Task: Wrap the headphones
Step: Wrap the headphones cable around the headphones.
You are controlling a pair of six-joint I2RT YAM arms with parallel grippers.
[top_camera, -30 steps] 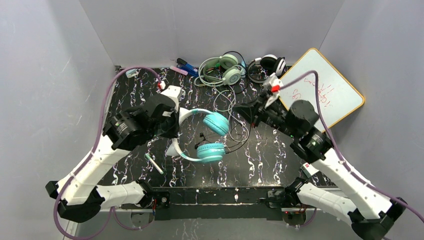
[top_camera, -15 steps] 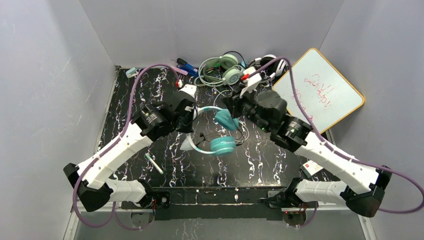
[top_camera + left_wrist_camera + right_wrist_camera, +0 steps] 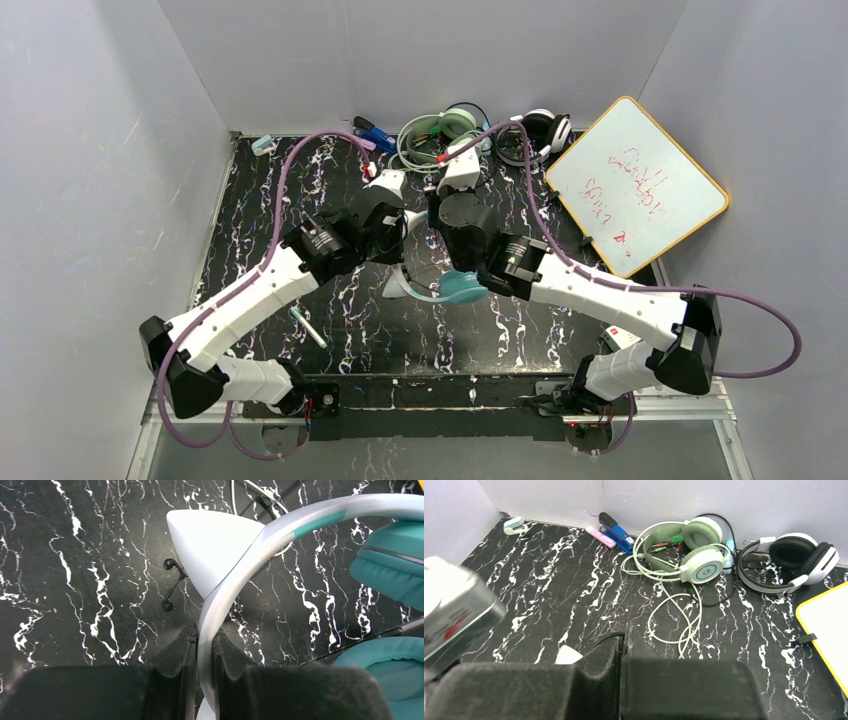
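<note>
The teal headphones (image 3: 462,290) with the white cat-ear band (image 3: 280,535) hang lifted over the middle of the table. My left gripper (image 3: 205,635) is shut on that band just below a cat ear (image 3: 210,550); from above it (image 3: 395,225) sits left of the cups. Close beside it, my right gripper (image 3: 435,215) is shut on the thin black cable (image 3: 606,639), which runs out to the left of its closed jaws (image 3: 624,637). The mint-green headphones (image 3: 696,555) with a pale cable and the black-and-white headphones (image 3: 796,560) lie at the back wall.
A yellow-framed whiteboard (image 3: 635,185) leans at the right. Blue and pink items (image 3: 616,535) lie at the back left beside a small pale object (image 3: 514,526). A pen (image 3: 308,327) lies front left. Small black earbuds (image 3: 170,585) rest on the marbled black table (image 3: 250,220).
Both arms moved inward and toward the back. The teal headphones went right with the left gripper, and the right gripper swung left, close over them.
</note>
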